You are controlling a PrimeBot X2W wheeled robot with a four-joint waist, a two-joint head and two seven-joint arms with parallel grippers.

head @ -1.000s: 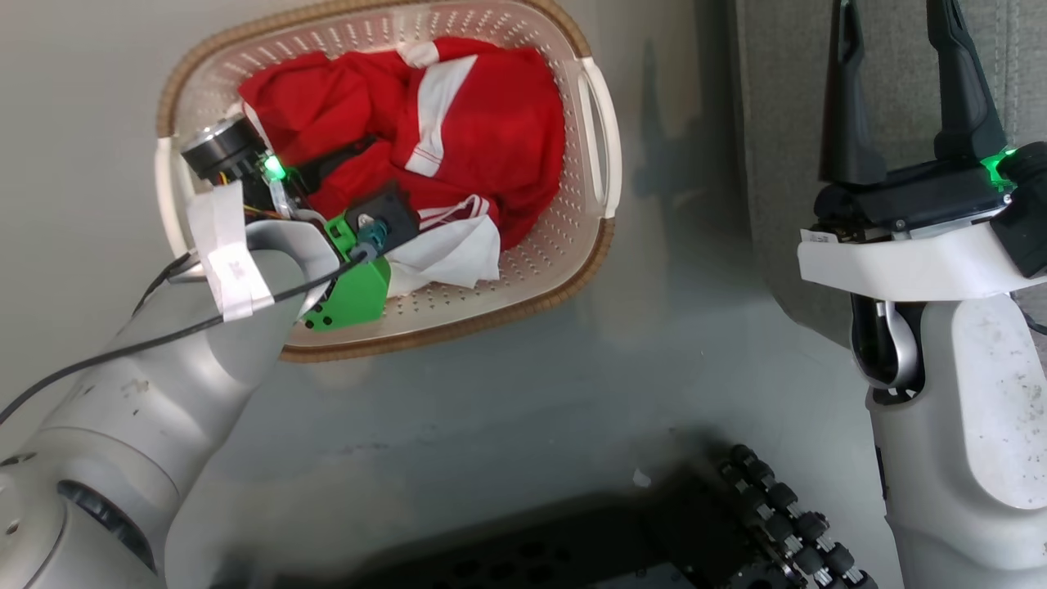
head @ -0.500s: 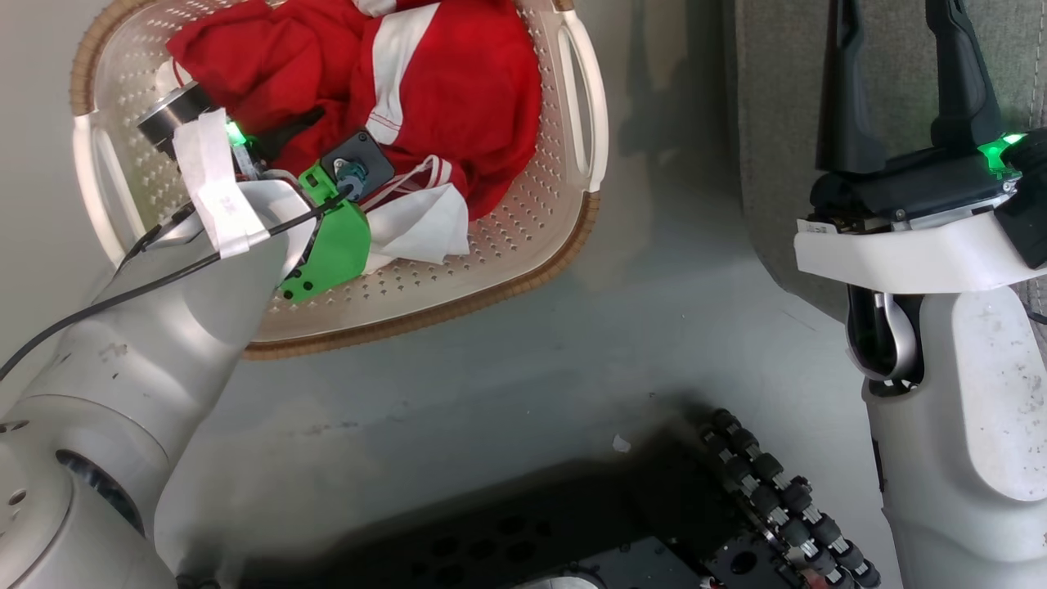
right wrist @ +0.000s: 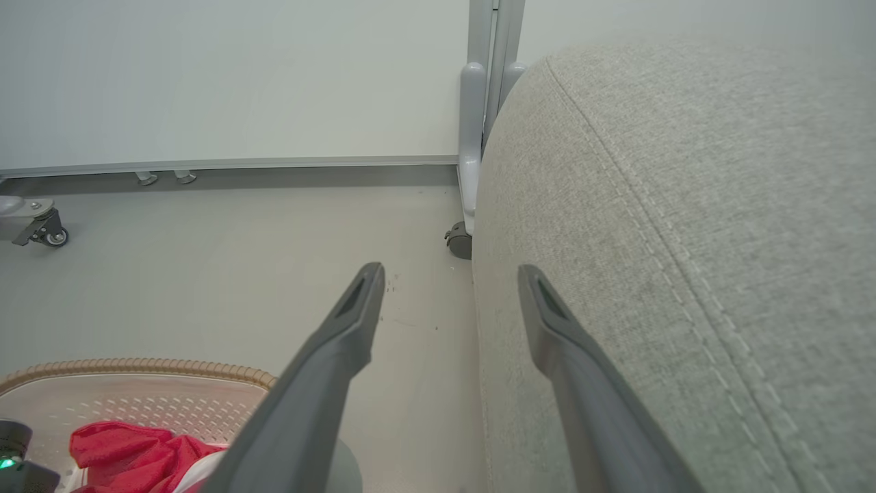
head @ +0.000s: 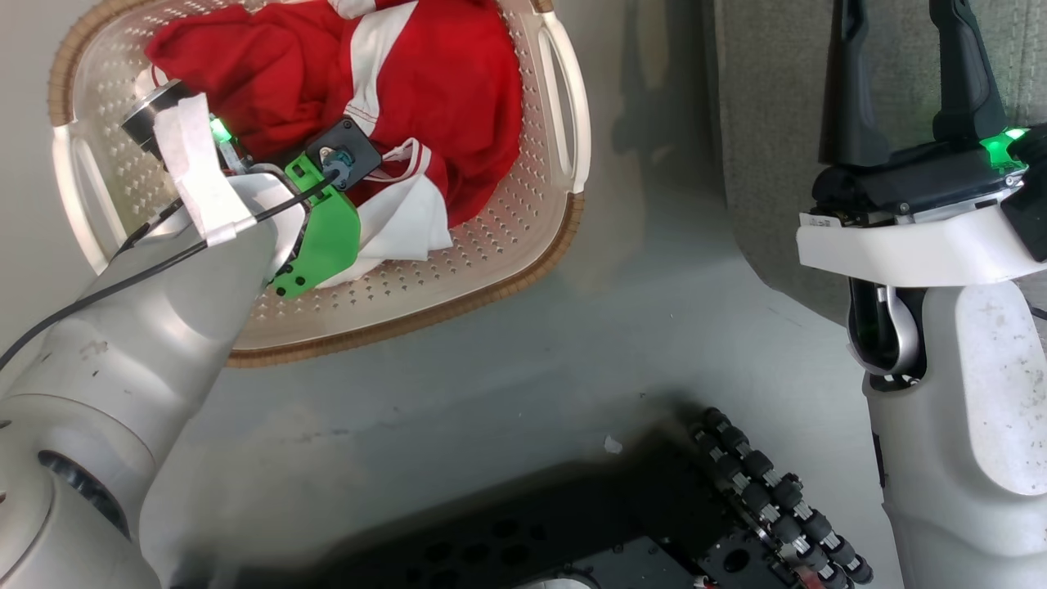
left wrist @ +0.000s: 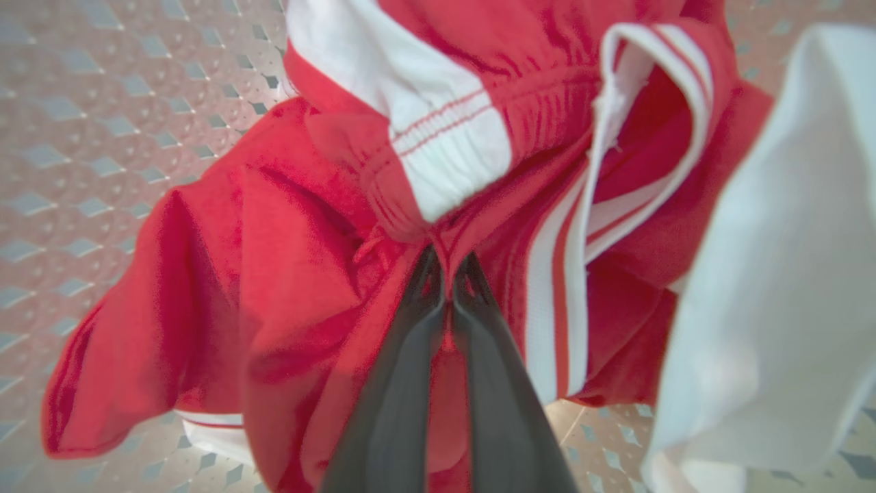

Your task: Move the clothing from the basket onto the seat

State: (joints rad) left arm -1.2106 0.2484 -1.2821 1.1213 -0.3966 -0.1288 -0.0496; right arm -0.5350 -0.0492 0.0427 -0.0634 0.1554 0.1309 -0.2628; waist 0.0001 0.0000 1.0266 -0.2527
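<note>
The clothing [head: 442,90], bright red with white stripes and panels, lies bunched in the cream perforated basket [head: 499,245] on the floor at the upper left of the head view. My left arm reaches down into the basket. In the left wrist view my left gripper [left wrist: 448,284] is shut, pinching a fold of the red clothing [left wrist: 287,226] just below a white band. My right gripper [head: 904,74] hangs open and empty at the right, over the edge of the light grey seat [head: 769,123]. The right wrist view shows the right gripper [right wrist: 450,272] beside the seat [right wrist: 684,205].
The grey floor [head: 507,352] lies between the basket and the seat. My dark base with its roller wheel [head: 769,491] is at the bottom. A white panel on a castered post [right wrist: 472,171] stands behind the seat, and another caster [right wrist: 41,229] is at the far left.
My left gripper has gone from open to shut on the red clothing. The head camera has shifted, so the basket now sits further up and left in that view. The right arm has moved only a little.
</note>
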